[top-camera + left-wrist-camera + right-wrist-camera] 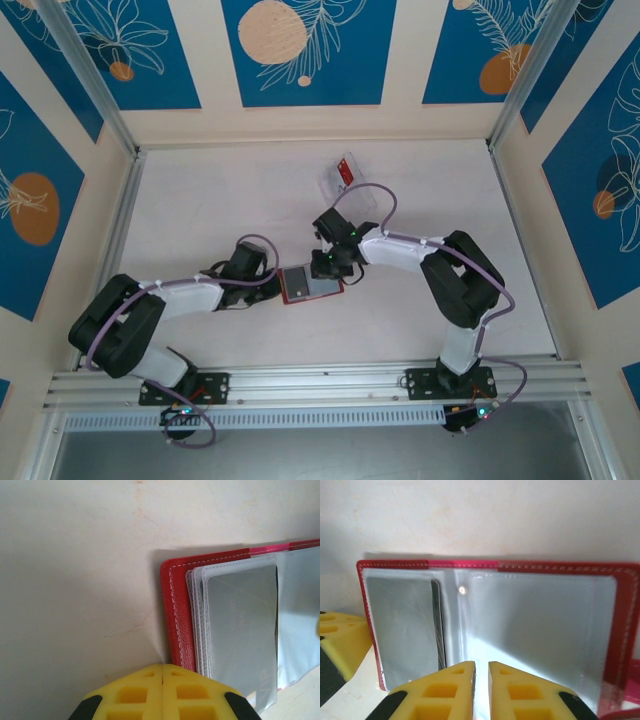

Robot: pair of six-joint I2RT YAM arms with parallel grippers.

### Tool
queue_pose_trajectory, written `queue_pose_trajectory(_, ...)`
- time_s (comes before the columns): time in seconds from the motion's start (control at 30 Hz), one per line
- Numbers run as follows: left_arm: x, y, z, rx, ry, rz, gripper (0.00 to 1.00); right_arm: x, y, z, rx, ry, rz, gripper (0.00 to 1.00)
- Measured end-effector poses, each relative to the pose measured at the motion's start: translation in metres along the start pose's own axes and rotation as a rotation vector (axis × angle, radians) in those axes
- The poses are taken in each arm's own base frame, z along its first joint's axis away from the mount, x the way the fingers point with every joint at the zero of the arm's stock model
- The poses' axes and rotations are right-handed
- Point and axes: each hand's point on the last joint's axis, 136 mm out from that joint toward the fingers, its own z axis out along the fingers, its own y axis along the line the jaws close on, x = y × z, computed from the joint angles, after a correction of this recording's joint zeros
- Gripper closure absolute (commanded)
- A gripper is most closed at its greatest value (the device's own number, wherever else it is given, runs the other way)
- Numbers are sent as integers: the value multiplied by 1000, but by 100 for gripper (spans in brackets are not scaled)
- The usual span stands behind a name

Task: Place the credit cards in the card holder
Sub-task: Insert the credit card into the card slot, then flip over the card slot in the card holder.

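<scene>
The red card holder [311, 285] lies open and flat on the table, its grey clear pockets facing up. A dark card [437, 625] sits tucked in its left pocket, only a thin edge showing. My left gripper [275, 287] is shut, its yellow tips [163, 666] meeting right at the outer edge of the holder's red cover [180, 615] with nothing between them. My right gripper [481, 664] hovers low over the holder's inner pockets [535, 625], jaws a narrow gap apart and empty. A red card [346, 170] rests in the clear tray.
The clear plastic tray [365, 195] stands behind the right gripper toward the back of the table. My left gripper's finger [340, 635] lies beside the holder's left edge. Cream walls with blue panels and metal rails fence in the table.
</scene>
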Motion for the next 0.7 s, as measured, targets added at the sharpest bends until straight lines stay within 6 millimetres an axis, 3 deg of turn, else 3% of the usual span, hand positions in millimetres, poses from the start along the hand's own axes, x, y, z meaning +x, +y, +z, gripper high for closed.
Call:
queue_pose_trajectory(0.27,0,-1,1,1,5,18,99,-19,-18,-7,76,-27,-8,88)
queue_pose_trajectory(0.5,-1,-2,1,3,8,25,99,-11,-35,8,148,17,-8,89)
queue_pose_trajectory(0.7,-1,-3,1,-4,15,35,98,-12,-30,11,137,22,-15,89)
